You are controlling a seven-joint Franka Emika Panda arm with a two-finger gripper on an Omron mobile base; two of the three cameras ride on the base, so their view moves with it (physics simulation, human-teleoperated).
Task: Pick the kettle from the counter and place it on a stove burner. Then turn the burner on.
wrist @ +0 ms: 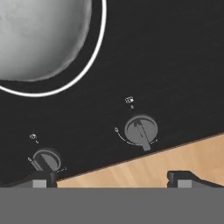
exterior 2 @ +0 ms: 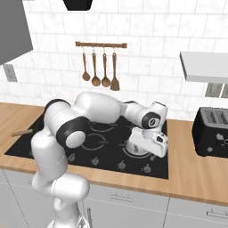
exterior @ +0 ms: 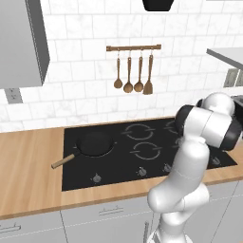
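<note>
The silver-grey kettle (wrist: pixel 39 35) sits inside a white burner ring (wrist: pixel 103 39) on the black cooktop (exterior 2: pixel 107 151). In the right base view the kettle (exterior 2: pixel 132 146) shows partly, just left of my white hand. My gripper (wrist: pixel 113 180) is open and holds nothing. It hovers over the cooktop's front edge, apart from the kettle. A round knob (wrist: pixel 141 131) lies just ahead of the fingertips, and a second knob (wrist: pixel 46 159) lies to its left. The wood-grain counter (wrist: pixel 175 159) shows beyond the cooktop's edge.
A black frying pan (exterior: pixel 95 143) with a wooden handle rests on the left burner. A dark toaster (exterior 2: pixel 211 131) stands on the counter (exterior 2: pixel 187 164) at the right. Wooden utensils (exterior: pixel 134 71) hang on the tiled wall behind the stove.
</note>
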